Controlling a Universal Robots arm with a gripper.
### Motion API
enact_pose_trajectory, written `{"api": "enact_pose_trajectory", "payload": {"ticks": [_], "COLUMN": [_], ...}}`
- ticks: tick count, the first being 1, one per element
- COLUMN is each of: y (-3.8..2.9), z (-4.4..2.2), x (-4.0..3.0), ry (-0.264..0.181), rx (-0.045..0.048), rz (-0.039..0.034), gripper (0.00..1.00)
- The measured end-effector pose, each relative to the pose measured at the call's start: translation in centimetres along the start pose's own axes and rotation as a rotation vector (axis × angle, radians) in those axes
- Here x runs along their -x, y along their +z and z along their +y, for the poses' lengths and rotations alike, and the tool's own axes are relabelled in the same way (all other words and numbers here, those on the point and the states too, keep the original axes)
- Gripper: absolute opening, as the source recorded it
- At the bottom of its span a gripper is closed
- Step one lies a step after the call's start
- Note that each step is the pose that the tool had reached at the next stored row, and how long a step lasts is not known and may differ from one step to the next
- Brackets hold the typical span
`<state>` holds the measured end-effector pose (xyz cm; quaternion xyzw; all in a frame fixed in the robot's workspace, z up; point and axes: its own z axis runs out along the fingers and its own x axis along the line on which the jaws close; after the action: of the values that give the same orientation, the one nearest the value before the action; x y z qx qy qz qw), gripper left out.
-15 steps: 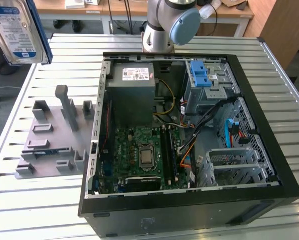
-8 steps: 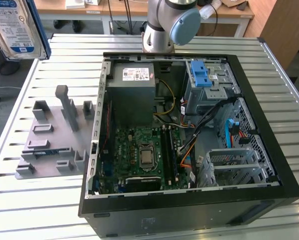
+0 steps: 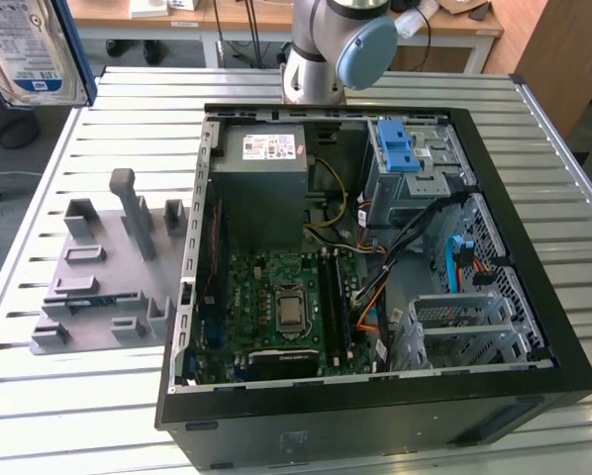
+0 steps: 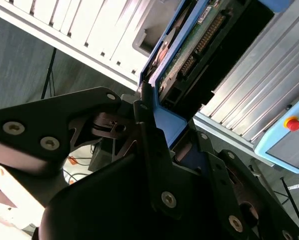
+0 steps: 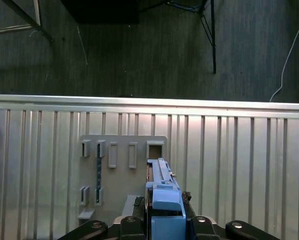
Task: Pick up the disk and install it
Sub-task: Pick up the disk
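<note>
- Pick-up looks done: in the second wrist view the hand (image 4: 172, 132) is clamped on the disk (image 4: 189, 55), its dark fingers (image 4: 145, 135) pinching a blue side rail.
- Up close, the disk shows a green circuit board and a row of connector pins on its underside, with blue plastic rails along the edges.
- In the exterior view the disk (image 3: 34, 49) hangs in the air at the exterior view's upper left, touching nothing else. Its silver face carries a white-and-blue label.
- Beneath it, in the first wrist view, a grey holder plate (image 5: 122, 150) lies on the slatted bench (image 5: 239, 150).
- Farther off, the open computer case (image 3: 375, 426) sits on the bench, well apart from the disk.
- Installing is not yet done, by my judgement: the disk is outside the case and sits in no bay.
</note>
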<state>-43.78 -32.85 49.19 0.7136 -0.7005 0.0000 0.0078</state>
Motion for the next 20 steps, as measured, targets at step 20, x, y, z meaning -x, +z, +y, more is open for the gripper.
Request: {"api": "enact_pose_trajectory", "payload": {"ticks": [20], "y": [-1.06], "z": [-0.07], "x": [-0.35], "ry": [0.0], "rx": [-0.0001], "rz": [0.0003], "gripper": [0.36]}}
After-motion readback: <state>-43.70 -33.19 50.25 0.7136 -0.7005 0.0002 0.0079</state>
